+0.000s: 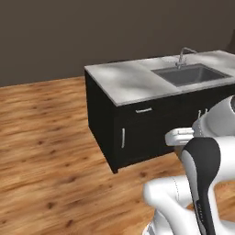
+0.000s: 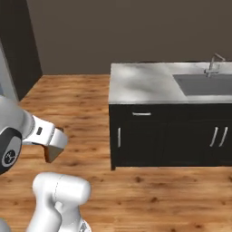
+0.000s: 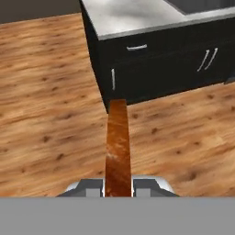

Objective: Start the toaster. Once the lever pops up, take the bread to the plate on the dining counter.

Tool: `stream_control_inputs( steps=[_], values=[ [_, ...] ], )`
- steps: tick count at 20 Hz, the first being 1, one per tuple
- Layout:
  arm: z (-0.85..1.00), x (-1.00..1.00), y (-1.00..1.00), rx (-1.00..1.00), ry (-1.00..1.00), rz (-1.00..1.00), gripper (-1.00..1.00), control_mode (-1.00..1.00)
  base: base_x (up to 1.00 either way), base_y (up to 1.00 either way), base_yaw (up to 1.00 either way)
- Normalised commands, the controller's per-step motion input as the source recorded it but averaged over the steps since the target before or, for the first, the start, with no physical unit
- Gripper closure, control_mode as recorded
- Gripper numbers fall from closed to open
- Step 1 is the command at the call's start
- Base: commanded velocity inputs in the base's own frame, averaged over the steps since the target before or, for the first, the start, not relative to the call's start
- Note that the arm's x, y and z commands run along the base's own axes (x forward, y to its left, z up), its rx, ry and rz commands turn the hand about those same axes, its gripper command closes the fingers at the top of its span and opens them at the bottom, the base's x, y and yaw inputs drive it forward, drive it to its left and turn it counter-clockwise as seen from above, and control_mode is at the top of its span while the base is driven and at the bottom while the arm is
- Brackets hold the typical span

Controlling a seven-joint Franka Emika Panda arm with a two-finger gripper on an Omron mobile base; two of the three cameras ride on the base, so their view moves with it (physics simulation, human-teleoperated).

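Fingers (image 3: 146, 187) closed on the bread (image 3: 118, 147), slice held edge-on, sticking out from the gripper (image 3: 118, 188) over the wood floor (image 3: 46, 114). Ahead: dining counter (image 3: 124, 18) on dark cabinets (image 3: 156, 69), with sink (image 1: 193, 75) and faucet (image 1: 183, 55).

The dining counter (image 1: 124, 82) is a pale marble top on dark cabinets, standing on the wood floor (image 1: 46, 137) ahead of the gripper (image 3: 118, 190) and a little to its right. Its near end is bare marble, with 1 steel sink (image 1: 193, 75) and faucet (image 1: 183, 55) set in farther along, beyond the gripper's right.
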Motion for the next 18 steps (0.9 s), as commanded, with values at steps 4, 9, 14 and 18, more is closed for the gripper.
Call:
stream_control_inputs(
  steps=[4, 9, 14, 18],
  values=[
    [0.00, 0.00, 0.00, 0.00, 0.00, 0.00, 1.00, 1.00, 0.59, 0.00, 0.76],
    [0.00, 0.00, 0.00, 0.00, 0.00, 0.00, 1.00, 1.00, 0.26, -0.26, 0.22],
    [0.00, 0.00, 0.00, 0.00, 0.00, 0.00, 1.00, 1.00, 0.03, -0.94, 0.02],
    [0.00, 0.00, 0.00, 0.00, 0.00, 0.00, 1.00, 1.00, 0.00, -1.00, 0.00]
  ],
)
